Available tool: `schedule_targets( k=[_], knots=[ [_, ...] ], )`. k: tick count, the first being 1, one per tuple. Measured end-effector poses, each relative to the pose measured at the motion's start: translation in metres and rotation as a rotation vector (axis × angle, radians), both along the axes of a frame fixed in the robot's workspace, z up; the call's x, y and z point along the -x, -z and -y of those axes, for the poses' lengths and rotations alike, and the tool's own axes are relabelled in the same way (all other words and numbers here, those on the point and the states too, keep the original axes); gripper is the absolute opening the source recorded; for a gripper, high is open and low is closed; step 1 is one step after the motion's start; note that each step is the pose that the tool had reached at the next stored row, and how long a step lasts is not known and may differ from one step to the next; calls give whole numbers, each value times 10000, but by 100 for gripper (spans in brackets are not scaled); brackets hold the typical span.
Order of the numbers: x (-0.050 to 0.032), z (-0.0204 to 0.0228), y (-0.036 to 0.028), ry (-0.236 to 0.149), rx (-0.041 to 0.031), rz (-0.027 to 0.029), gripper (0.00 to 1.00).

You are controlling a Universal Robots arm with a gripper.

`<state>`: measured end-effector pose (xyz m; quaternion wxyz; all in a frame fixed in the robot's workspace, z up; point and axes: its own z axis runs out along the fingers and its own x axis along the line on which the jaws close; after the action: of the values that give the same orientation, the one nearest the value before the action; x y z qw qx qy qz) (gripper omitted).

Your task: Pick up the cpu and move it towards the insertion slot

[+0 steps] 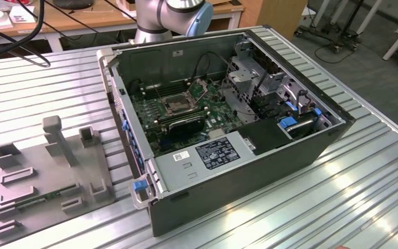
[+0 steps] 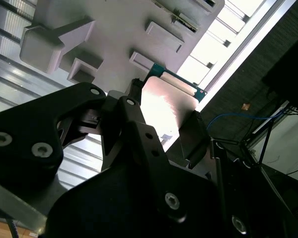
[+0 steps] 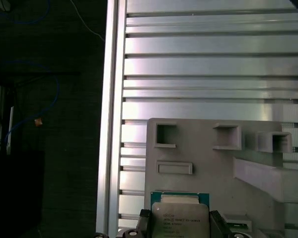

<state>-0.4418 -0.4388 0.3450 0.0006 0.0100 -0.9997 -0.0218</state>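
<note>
The cpu [image 3: 180, 218] is a pale silver square with a thin green rim, gripped at two opposite sides by the black fingers [image 3: 144, 221]. My gripper [image 3: 180, 224] is shut on it. The second wrist view shows the cpu [image 2: 166, 104] between the fingers of the gripper [image 2: 164, 124], close over one edge of the grey tray [image 2: 114, 29]. Whether the chip touches the tray I cannot tell. The insertion slot [image 1: 178, 106] is a silver-framed socket on the green board inside the open computer case [image 1: 254, 171], to the exterior view's right of the grey tray [image 1: 33, 207].
The tray [image 3: 203, 148] carries upright posts [image 1: 55, 136], several square pockets and a narrow green circuit strip [image 1: 47, 197]. It lies on a ribbed metal table [image 3: 213, 64] whose edge [image 3: 114, 99] drops to a dark floor. Drive cages [image 1: 247, 83] and cables crowd the case beside the socket.
</note>
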Motion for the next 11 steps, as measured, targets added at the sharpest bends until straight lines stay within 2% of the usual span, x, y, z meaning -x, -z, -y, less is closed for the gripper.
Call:
schedule_targets(
  k=[7, 11],
  knots=[
    [0, 0, -2, 0, 0, -1, 54],
    [0, 0, -33, 0, 1, -1, 54]
  ],
)
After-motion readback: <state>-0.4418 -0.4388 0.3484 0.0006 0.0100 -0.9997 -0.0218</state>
